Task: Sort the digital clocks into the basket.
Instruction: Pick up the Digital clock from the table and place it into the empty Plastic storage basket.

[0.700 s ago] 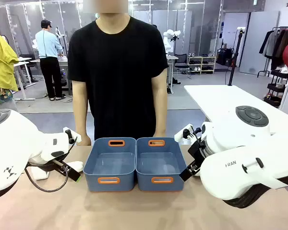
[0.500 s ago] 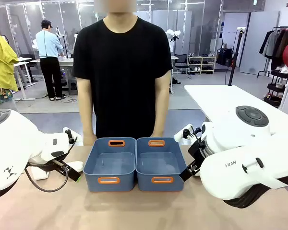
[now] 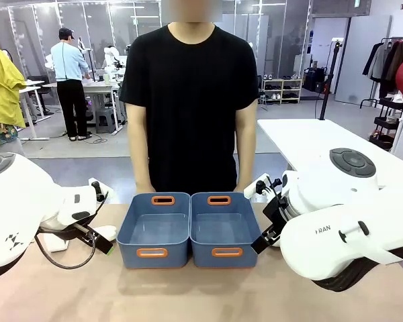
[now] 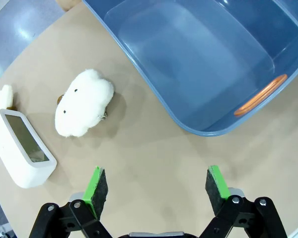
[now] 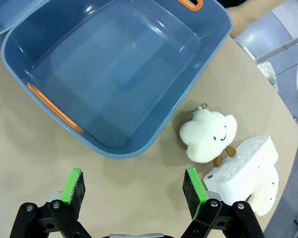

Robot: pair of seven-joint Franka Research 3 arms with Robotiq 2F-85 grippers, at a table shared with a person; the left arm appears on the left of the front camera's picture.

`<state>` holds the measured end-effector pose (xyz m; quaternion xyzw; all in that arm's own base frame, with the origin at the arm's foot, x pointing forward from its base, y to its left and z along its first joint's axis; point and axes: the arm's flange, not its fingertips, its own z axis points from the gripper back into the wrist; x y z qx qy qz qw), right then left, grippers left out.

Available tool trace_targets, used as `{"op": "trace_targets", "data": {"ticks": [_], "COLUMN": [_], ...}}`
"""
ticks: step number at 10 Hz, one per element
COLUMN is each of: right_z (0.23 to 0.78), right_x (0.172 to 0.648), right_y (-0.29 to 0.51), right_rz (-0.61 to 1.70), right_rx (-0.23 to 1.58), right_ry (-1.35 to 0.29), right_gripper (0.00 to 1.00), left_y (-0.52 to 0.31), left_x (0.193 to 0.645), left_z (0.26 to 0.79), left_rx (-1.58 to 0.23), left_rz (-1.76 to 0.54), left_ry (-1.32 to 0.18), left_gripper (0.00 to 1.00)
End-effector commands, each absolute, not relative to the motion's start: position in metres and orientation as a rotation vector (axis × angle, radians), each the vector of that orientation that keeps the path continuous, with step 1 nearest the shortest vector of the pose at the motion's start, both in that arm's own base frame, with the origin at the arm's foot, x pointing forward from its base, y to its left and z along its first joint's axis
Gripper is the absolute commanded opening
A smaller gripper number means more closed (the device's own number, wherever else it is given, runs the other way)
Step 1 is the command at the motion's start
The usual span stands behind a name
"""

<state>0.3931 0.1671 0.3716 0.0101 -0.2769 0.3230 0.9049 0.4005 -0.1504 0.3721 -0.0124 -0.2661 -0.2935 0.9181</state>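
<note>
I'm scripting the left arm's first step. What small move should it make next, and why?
Probably shift the left gripper sideways until its open fingers straddle the digital clock. In the left wrist view the fingers hold nothing and hang over bare table, the clock lies off to one side beside a plush toy, and the blue basket is empty.

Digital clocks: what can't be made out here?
Left wrist view: left clock screen shows no readable digits; plush beside it cut by the picture edge.
Right wrist view: right clock stands beside a second plush, hiding part of it; its screen side unclear.
Front view: right arm blocks what lies behind it.
</note>
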Motion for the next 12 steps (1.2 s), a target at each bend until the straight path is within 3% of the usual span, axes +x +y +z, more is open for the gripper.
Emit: {"op": "trace_targets", "data": {"ticks": [1,4,5,6,8,10,12], "right_z": [0.372,0.436,0.443,0.453,0.463,0.462,0.465], "right_x": [0.393,0.395,0.396,0.396,0.391,0.369,0.338], "right_y": [0.167,0.154,0.149,0.138,0.092,0.031,-0.039], "right_rz": [0.667,0.619,0.611,0.578,0.49,0.39,0.238], "right_rx": [0.021,0.222,0.25,0.403,0.745,1.115,1.244], "right_ry": [-0.572,-0.59,-0.561,-0.525,-0.443,-0.358,-0.455], "right_gripper": [1.0,1.0,1.0,1.0,1.0,1.0,1.0], "left_y": [-0.15,-0.143,-0.137,-0.122,-0.07,-0.01,0.061], "left_x": [0.401,0.406,0.406,0.409,0.417,0.41,0.398], "left_z": [0.372,0.422,0.441,0.461,0.482,0.482,0.474], "left_rx": [-0.025,-0.161,-0.337,-0.424,-0.837,-1.18,-1.33], "left_rz": [-0.604,-0.604,-0.619,-0.586,-0.476,-0.47,-0.462], "left_ry": [-0.547,-0.347,-0.286,-0.268,-0.194,-0.268,-0.307], "left_gripper": [1.0,1.0,1.0,1.0,1.0,1.0,1.0]}}
